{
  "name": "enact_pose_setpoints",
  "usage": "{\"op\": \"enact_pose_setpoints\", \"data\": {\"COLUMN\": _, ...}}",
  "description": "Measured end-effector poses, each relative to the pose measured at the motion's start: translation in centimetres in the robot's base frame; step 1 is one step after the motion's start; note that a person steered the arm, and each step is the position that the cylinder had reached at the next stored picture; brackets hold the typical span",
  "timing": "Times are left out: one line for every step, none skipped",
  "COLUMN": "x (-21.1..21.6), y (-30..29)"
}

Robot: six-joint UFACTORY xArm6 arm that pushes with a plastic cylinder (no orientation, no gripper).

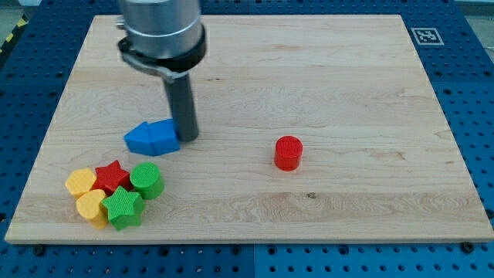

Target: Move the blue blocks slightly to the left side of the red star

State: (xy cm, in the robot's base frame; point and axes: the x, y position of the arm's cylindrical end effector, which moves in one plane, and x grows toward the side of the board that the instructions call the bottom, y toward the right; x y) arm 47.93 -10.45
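Note:
Two blue blocks [152, 138] lie pressed together left of the board's middle, reading as one wedge-like shape. My tip [187, 138] stands right against their right end. The red star [113, 177] lies below and to the left of them, in a tight cluster near the view's bottom left. The blue blocks sit about a block's width above and to the right of the star.
Around the red star are a green cylinder [146, 180], a green star [123, 208], and two yellow blocks [80, 182] [91, 205]. A red cylinder [289, 152] stands alone right of the middle. The wooden board [324, 69] has an edge close below the cluster.

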Motion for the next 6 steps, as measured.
{"op": "enact_pose_setpoints", "data": {"x": 1.5, "y": -3.7}}
{"op": "enact_pose_setpoints", "data": {"x": 1.6, "y": -4.0}}
{"op": "enact_pose_setpoints", "data": {"x": 0.5, "y": -3.2}}
{"op": "enact_pose_setpoints", "data": {"x": 0.3, "y": -4.5}}
{"op": "enact_pose_setpoints", "data": {"x": 1.0, "y": -6.8}}
{"op": "enact_pose_setpoints", "data": {"x": 0.8, "y": -6.9}}
